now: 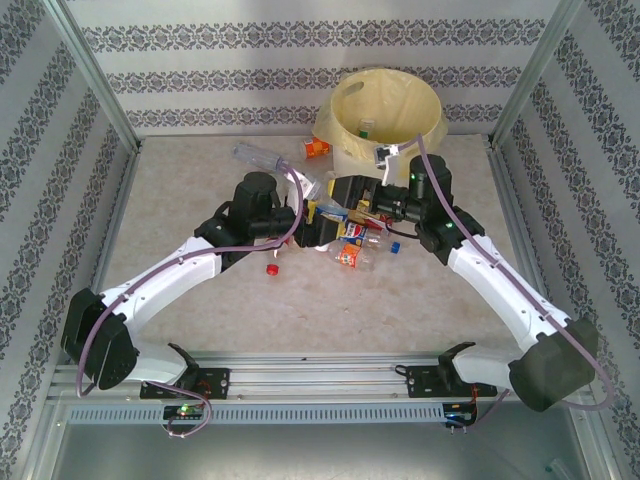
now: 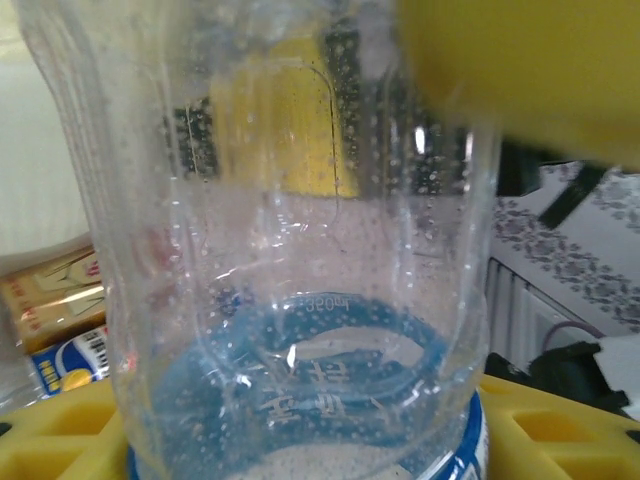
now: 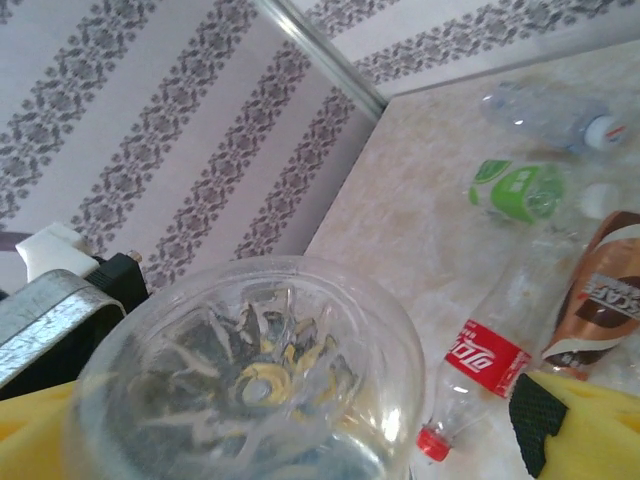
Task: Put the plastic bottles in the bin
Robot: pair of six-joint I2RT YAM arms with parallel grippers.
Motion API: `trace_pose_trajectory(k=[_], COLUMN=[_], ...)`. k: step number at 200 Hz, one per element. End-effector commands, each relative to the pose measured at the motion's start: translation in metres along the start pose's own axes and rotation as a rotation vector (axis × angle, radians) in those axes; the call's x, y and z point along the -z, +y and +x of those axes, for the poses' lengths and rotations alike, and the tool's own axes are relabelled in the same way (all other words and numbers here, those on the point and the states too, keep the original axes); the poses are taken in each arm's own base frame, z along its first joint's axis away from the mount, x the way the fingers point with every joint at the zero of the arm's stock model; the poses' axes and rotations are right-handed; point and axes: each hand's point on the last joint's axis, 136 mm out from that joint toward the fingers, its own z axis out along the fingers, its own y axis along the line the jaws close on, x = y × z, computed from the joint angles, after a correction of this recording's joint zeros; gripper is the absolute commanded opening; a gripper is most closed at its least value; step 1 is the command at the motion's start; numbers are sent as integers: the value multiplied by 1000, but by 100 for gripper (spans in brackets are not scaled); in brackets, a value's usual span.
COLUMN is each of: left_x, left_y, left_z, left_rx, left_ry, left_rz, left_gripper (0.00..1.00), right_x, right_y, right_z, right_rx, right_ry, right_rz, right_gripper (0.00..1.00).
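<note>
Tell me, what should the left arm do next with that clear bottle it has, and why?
Probably hold it for the right gripper to take, then let go. The left gripper looks closed on a clear bottle with a blue label, well above the pile of bottles, and the bin stands farther back to its right.

Patterned wall panels (image 1: 300,40) are enclosing the beige marbled tabletop (image 1: 330,310) on the left, right and far sides. Metal posts (image 1: 98,78) are standing at the far corners. Even light is falling throughout.
</note>
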Motion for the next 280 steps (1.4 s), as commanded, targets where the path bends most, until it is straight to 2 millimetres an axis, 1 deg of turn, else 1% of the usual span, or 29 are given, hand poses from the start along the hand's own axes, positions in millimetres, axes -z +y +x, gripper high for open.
trace_pose_trajectory(k=[1,9,32,58,85,97,112,122,134,143,154,162,167,170,180,198,207,218,244,261,280], left_x=[8,8,9,9,10,11,10,10,10,12,15,20,24,28,39,61,66,67,56,52,47], left_y=[-23,-24,-26,-27,-19,-16,-12,-9,-5,-3,0,6,13,20,37,60,67,75,88,97,105], left_z=[-23,-23,-25,-24,-24,-25,-25,-26,-28,-28,-28,-27,-27,-28,-24,-14,-5,6,31,40,42], left_rx=[-77,-78,-71,-67,-47,-40,-28,-14,0,7,1,-1,9,17,38,102,137,172,227,261,285], left_ry=[-88,-92,-100,-94,-107,-114,-114,-113,-115,-119,-129,-149,-172,-194,-247,-350,-374,-362,-295,-287,-298], left_rz=[118,126,139,151,124,112,96,77,51,29,3,-40,-88,-137,-245,-383,-420,-450,-495,-525,-542], left_gripper=[50,50,50,50,51,51,55,62,74,86,97,100,100,100,100,100,100,100,100,100,100], right_x=[-6,-7,-7,-5,-3,-2,-3,-3,-4,-4,-2,0,2,3,7,14,19,25,40,46,53], right_y=[26,24,22,25,22,20,19,16,14,12,10,9,8,8,9,10,11,13,17,17,11], right_z=[0,0,-4,-5,-4,-5,-9,-14,-20,-25,-35,-42,-47,-49,-60,-77,-86,-99,-134,-154,-177], right_rx=[30,29,33,50,65,67,75,89,105,118,136,152,160,164,193,256,283,315,380,418,449], right_ry=[59,58,36,25,22,15,4,-11,-29,-39,-61,-81,-94,-101,-128,-174,-199,-231,-314,-350,-392], right_rz=[-100,-90,-78,-90,-68,-60,-51,-36,-19,-5,13,25,34,38,54,100,120,145,202,241,312], right_gripper=[96,95,87,70,57,52,50,48,47,46,46,45,45,45,44,44,44,44,44,44,44])
